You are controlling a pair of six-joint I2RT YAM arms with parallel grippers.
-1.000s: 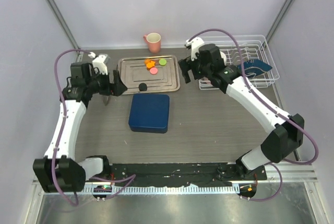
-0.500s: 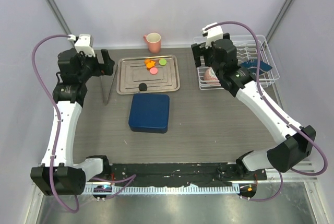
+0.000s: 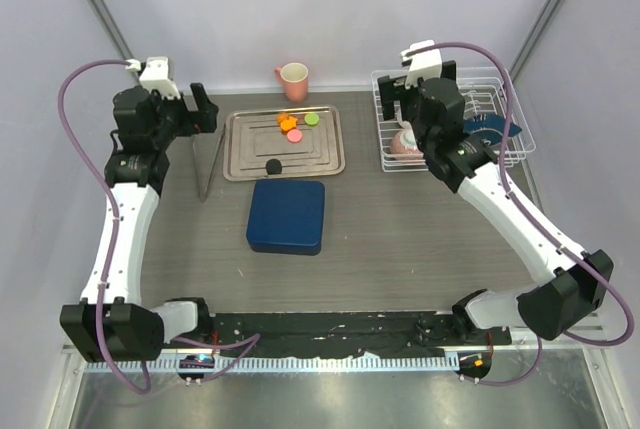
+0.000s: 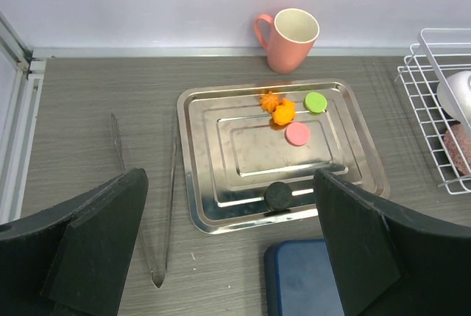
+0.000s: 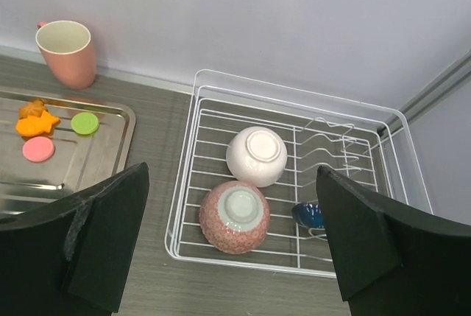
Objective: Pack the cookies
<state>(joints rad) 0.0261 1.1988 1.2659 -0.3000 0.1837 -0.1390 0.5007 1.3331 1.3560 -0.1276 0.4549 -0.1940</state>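
Note:
The cookies lie on a steel tray [image 3: 322, 156]: orange ones [image 3: 287, 121] [image 4: 283, 112], a pink one [image 4: 298, 133], a green one [image 4: 316, 102] and a black one [image 4: 278, 194] at the tray's near edge. A closed dark blue box [image 3: 287, 216] [image 4: 302, 279] sits just in front of the tray. My left gripper [image 3: 205, 112] [image 4: 228, 176] hangs open and empty above the table, left of the tray. My right gripper [image 3: 393, 101] [image 5: 232, 172] is open and empty, high over the near left part of the dish rack.
Metal tongs [image 3: 209, 164] [image 4: 171, 183] lie on the table left of the tray. A pink mug [image 3: 293, 79] [image 5: 66, 51] stands behind it. The white wire dish rack [image 3: 505, 84] [image 5: 184, 176] holds an upturned white bowl [image 5: 256, 155], a pink patterned bowl [image 5: 234, 215] and a blue one [image 5: 309, 214].
The left gripper has risen from beside the tongs, drawn back to the far left and opened wider. The right gripper has lifted and swung right, from the tray's edge to over the rack.

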